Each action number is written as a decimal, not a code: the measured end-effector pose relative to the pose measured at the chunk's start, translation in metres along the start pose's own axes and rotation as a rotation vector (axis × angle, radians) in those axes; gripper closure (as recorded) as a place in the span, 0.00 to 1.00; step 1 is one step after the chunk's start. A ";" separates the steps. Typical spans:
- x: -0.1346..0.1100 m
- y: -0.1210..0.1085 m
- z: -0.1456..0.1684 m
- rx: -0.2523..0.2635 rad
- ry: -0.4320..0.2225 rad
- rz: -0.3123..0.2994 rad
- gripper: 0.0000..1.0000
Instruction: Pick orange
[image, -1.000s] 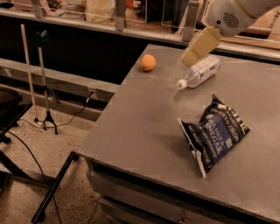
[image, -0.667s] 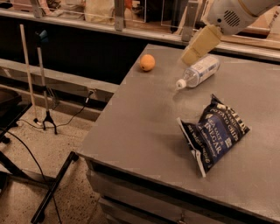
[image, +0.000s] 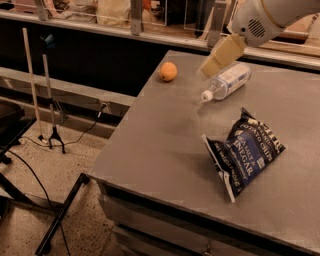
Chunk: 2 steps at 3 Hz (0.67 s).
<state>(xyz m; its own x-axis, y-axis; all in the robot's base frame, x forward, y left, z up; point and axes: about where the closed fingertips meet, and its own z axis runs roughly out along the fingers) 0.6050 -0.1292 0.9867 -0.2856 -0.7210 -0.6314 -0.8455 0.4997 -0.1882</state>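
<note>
dim workroom with a speckled floor, a floor stand (image: 50, 100) and a glass-fronted counter behind; a grey desk (image: 165, 150) fills most of the view. over its far side reaches a white arm (image: 265, 17), the only one, so the choice of limb is settled. next in size, a dark blue chip bag (image: 245, 152) lies near the front, its print reading "potato chips" and "vinegar". a clear bottle (image: 227, 80) lies on its side, white cap toward the front, label too small to read. the hand (image: 209, 66) hangs well above the desk by the bottle, angled down toward the desk's open edge; whether it is spread or pressed together i cannot tell. the orange (image: 168, 71) sits on the desk near that far open edge, apart from the bottle, sideways from the hand on the floor-stand side and lower. being round, it offers no long axis to line up with.
</note>
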 end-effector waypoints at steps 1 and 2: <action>-0.005 -0.010 0.023 0.024 -0.062 0.040 0.00; -0.015 -0.024 0.046 0.037 -0.136 0.056 0.00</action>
<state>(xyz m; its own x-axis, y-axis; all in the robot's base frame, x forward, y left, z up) 0.6500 -0.1084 0.9657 -0.2659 -0.6207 -0.7376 -0.8121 0.5565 -0.1754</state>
